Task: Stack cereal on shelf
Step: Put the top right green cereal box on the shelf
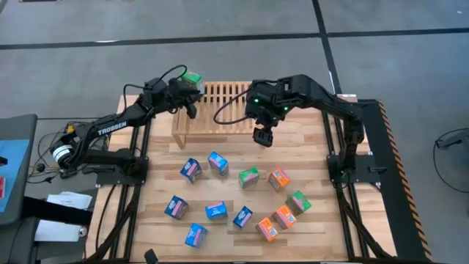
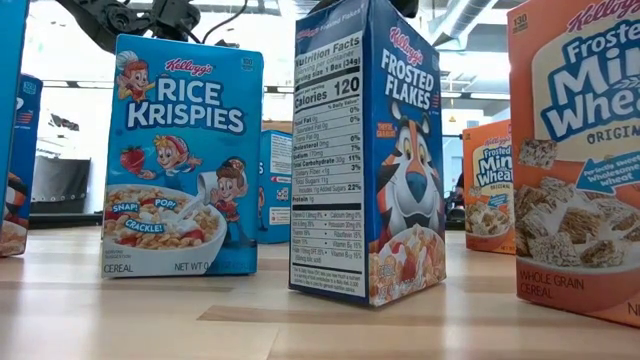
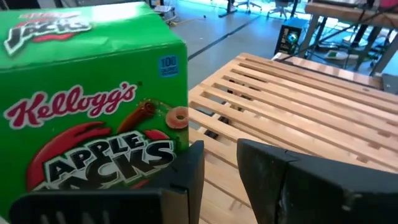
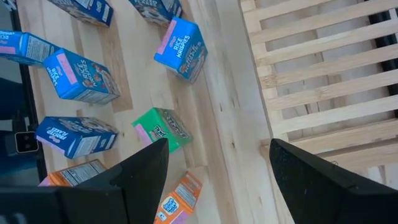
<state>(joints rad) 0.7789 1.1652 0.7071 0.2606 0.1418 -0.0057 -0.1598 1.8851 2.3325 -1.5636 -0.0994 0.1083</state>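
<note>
Tabletop [image 1: 308, 147] carries the shelf [image 1: 220, 110] at its far edge, with loose cereal boxes [image 1: 242, 202] scattered nearer. Right claw [image 1: 263, 137] hangs wide and empty before the shelf. Left claw [image 1: 189, 92], narrow, sits beside a green box [image 1: 192, 76] at the shelf's left end.

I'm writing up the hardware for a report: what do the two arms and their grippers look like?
Both arms are black jointed links. The left arm carries white TROSSEN lettering, with black cables looping over its wrist. The right arm shows green lights near its wrist. The right gripper has two flat, dark, wedge-shaped fingers.
</note>
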